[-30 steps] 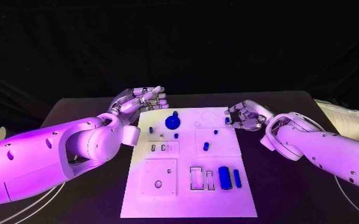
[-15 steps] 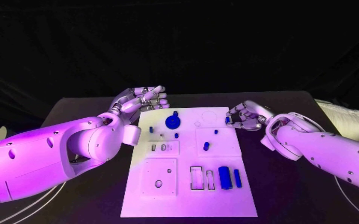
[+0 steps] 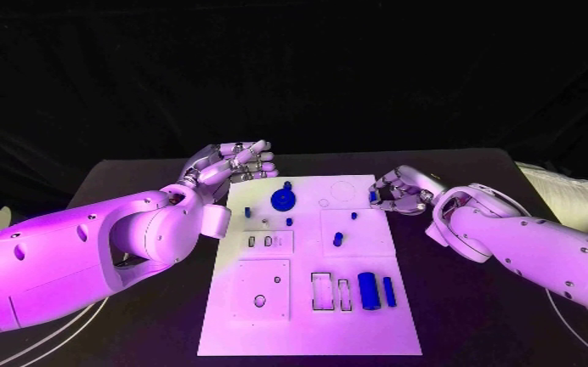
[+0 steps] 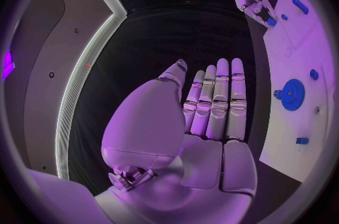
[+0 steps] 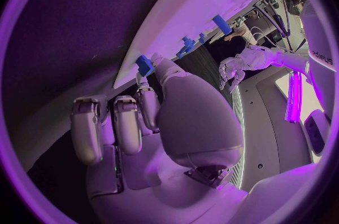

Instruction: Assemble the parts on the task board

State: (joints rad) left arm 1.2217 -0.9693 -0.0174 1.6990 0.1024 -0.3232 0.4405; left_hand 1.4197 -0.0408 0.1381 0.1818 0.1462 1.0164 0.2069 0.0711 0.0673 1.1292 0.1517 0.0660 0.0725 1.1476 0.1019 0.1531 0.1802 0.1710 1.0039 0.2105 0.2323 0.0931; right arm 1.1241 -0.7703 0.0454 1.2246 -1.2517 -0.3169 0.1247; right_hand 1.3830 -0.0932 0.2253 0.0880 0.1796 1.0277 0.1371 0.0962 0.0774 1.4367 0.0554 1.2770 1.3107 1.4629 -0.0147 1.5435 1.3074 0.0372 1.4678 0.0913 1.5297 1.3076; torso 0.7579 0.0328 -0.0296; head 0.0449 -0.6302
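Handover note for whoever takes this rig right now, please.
Left hand: open, holding nothing, at the far left corner of the white task board.
Right hand: pinches a small blue piece at the board's right edge.
Blue toothed gear sits at the far end; thick blue cylinder and slim blue bar lie near.
Nothing plainly finished.
Left: seat the pinched piece, then the others.
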